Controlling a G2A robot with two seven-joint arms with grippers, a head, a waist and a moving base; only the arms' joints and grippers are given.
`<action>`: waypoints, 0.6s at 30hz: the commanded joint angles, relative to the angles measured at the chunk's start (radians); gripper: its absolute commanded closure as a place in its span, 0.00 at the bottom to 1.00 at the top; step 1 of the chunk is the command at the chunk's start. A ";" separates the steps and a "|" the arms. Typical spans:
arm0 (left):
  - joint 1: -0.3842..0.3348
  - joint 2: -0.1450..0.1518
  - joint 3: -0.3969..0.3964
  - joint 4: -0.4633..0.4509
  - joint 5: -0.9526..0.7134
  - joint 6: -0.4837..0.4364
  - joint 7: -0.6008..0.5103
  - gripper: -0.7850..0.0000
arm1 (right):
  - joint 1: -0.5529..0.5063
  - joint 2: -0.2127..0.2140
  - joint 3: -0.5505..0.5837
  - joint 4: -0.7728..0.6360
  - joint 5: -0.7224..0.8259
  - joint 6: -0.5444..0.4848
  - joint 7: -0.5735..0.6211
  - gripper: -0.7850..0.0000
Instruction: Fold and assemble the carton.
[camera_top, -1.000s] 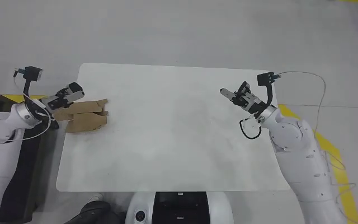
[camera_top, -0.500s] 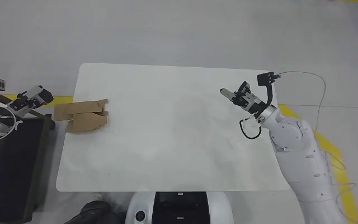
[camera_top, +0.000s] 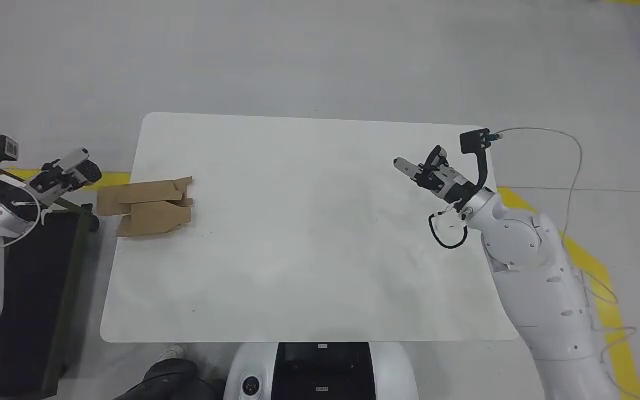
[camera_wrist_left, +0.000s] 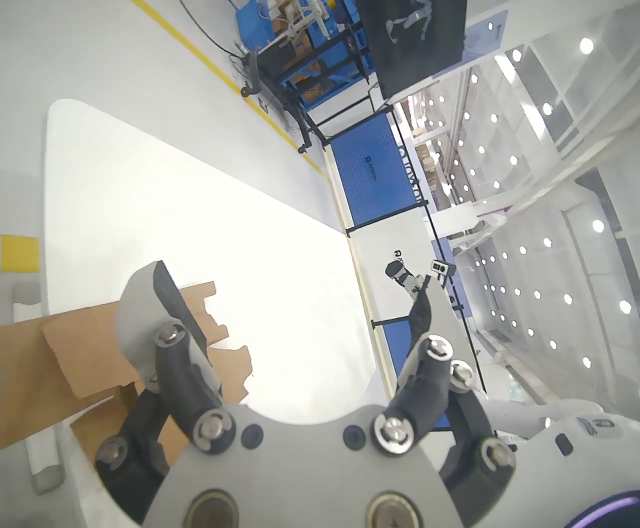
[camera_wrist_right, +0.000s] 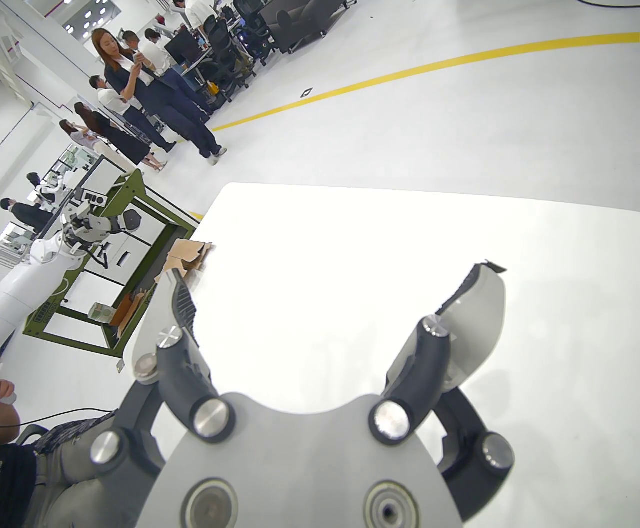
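The carton (camera_top: 150, 205) is a flat brown cardboard blank with notched flaps, lying at the table's left edge and overhanging it a little. My left gripper (camera_top: 68, 173) hangs open beyond that edge, apart from the carton, with nothing between its fingers. In the left wrist view the carton (camera_wrist_left: 60, 350) lies behind one finger (camera_wrist_left: 150, 300) of the open left gripper (camera_wrist_left: 290, 300). Over the table's right side, my right gripper (camera_top: 415, 170) is open and empty. From the right wrist, that gripper (camera_wrist_right: 330, 285) faces the far-off carton (camera_wrist_right: 187, 255).
The white table (camera_top: 300, 260) has rounded corners. A dark green frame cart (camera_top: 40, 290) stands against its left side under my left arm, also seen as the cart (camera_wrist_right: 135, 220) in the right wrist view. Yellow floor tape (camera_top: 520, 195) runs past the right edge.
My left gripper has drawn back from the carton's left end to beyond the table's edge, leaving the carton where it lay. The right arm has not moved.
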 joint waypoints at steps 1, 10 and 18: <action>-0.006 0.002 -0.004 0.044 0.038 0.015 0.020 0.00 | 0.000 0.000 0.000 0.000 0.000 0.000 0.000 0.00; -0.087 -0.001 0.018 0.297 0.081 0.027 0.064 0.00 | 0.000 0.000 0.000 0.000 0.000 0.000 0.000 0.00; -0.215 -0.017 0.087 0.475 0.163 0.037 0.145 0.00 | 0.000 0.000 0.000 0.000 0.000 0.000 0.000 0.00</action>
